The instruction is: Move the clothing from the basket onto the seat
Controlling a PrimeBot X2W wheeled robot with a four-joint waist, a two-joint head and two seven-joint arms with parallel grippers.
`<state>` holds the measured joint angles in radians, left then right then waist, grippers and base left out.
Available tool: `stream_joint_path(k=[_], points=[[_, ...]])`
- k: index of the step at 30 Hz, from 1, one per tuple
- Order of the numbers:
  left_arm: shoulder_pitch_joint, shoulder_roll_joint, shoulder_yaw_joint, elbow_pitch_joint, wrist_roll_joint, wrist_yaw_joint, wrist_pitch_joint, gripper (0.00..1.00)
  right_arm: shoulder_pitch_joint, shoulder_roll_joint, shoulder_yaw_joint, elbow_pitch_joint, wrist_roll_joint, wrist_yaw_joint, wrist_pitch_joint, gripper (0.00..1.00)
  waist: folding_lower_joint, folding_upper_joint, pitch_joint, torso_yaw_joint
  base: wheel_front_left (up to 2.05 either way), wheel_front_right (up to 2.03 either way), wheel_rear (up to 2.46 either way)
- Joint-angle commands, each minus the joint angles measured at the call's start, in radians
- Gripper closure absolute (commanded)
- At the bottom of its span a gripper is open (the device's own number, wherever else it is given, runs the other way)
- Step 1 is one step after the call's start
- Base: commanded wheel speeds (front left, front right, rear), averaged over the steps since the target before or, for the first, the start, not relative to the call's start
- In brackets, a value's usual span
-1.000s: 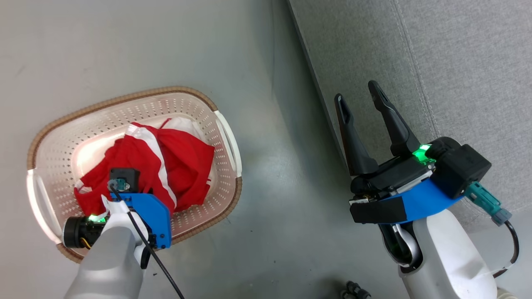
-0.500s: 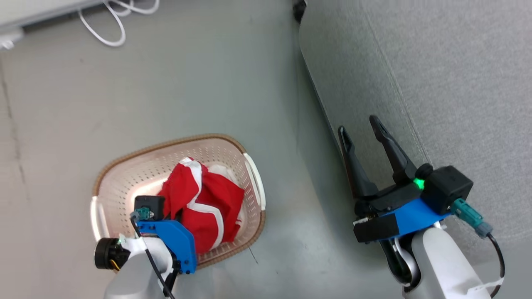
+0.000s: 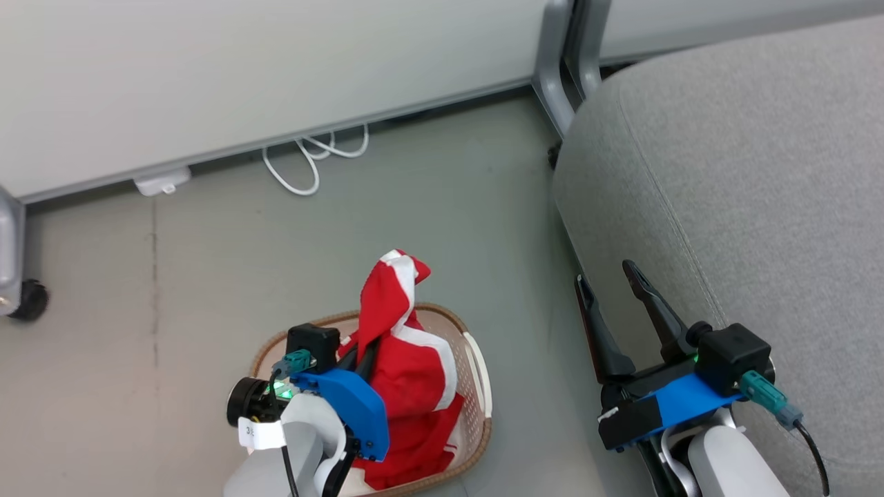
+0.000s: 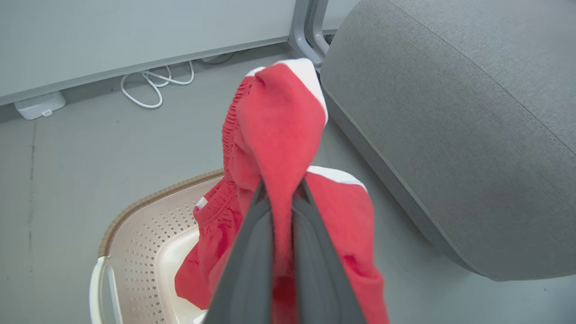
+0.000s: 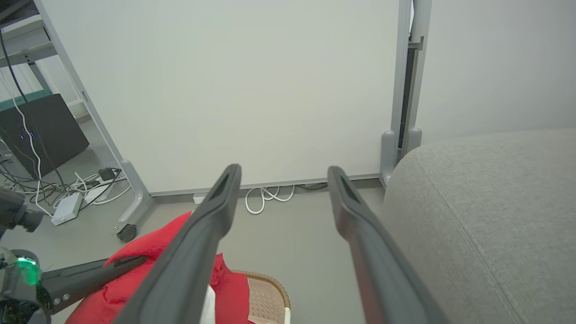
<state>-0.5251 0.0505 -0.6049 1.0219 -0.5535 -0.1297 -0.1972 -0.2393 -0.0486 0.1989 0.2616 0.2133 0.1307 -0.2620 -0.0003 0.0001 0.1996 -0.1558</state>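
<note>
The left gripper, pinched shut on the clothing, now holds it raised above the basket, where it lay a second ago; lower folds hang inside the rim. The right gripper, spread wide and empty, sits at the seat edge. Open floor separates basket and seat.

Open floor between basket and seat. Clothing hangs over basket, covering most of mouth. Seat top open. Far side: wall panel, post, cable loops.

1 basket, 1 seat, 1 clothing bundle, 1 left hand, 1 right hand
</note>
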Motion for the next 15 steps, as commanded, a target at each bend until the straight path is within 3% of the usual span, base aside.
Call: stream_joint_path(k=[1,15], points=[[-0.019,0.000,-0.022,-0.015,-0.018,0.000,-0.012,1.00,0.018,-0.003,-0.001,0.004,-0.005,0.000,0.000,0.00,0.0003,-0.0001,-0.059,0.040,0.00,0.00,0.00],[-0.150,0.000,-0.209,-0.139,-0.137,-0.001,-0.052,1.00,0.097,-0.003,-0.005,0.004,-0.003,0.000,0.031,0.00,0.0003,-0.0001,-0.171,0.085,0.00,0.00,0.00]])
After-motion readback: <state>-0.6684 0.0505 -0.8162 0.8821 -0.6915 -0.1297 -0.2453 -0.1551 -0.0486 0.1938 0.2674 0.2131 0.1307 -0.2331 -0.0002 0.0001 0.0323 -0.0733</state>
